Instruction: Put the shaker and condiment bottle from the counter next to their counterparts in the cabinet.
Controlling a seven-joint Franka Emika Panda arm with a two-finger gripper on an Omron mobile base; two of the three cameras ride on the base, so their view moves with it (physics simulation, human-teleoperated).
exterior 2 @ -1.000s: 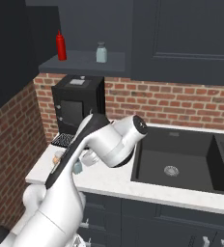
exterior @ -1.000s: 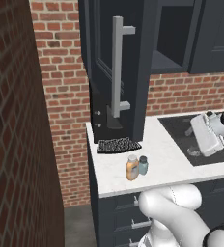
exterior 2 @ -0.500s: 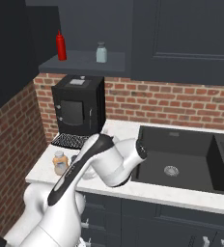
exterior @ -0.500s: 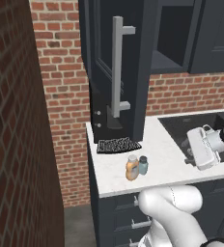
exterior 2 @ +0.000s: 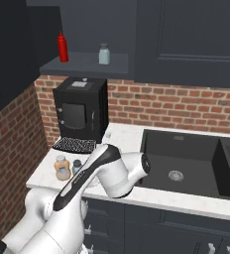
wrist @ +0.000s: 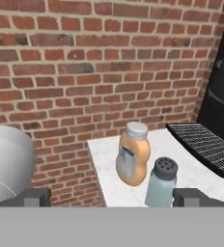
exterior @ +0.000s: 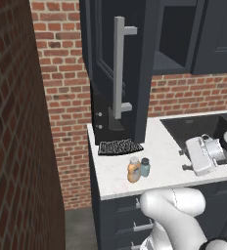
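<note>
The condiment bottle (exterior: 133, 170) (exterior 2: 62, 166) (wrist: 132, 154) is orange with a whitish cap. It stands near the front of the white counter (exterior: 162, 146). The grey-blue shaker (exterior: 145, 167) (exterior 2: 77, 166) (wrist: 162, 182) stands close beside it. My gripper (exterior: 184, 159) (wrist: 113, 198) hangs low over the counter, to the right of the pair and pointing at them. It is open and holds nothing. The navy cabinet (exterior: 135, 58) is open, its door swung out with the silver bar handle (exterior: 119, 73). On its shelf (exterior 2: 87, 64) stand a red bottle (exterior 2: 62, 47) and a pale shaker (exterior 2: 104, 53).
A black coffee machine (exterior 2: 80, 109) with a grid drip tray (exterior 2: 75, 145) (exterior: 118, 146) stands behind the two jars. A dark sink (exterior 2: 181, 163) lies to the right. A brick wall (exterior: 22, 122) closes the counter's left end. My own arm (exterior 2: 107, 171) bends over the counter front.
The hand has dropped lower over the counter and come a little closer to the two jars. The jars have not moved and the gripper has stayed open.
</note>
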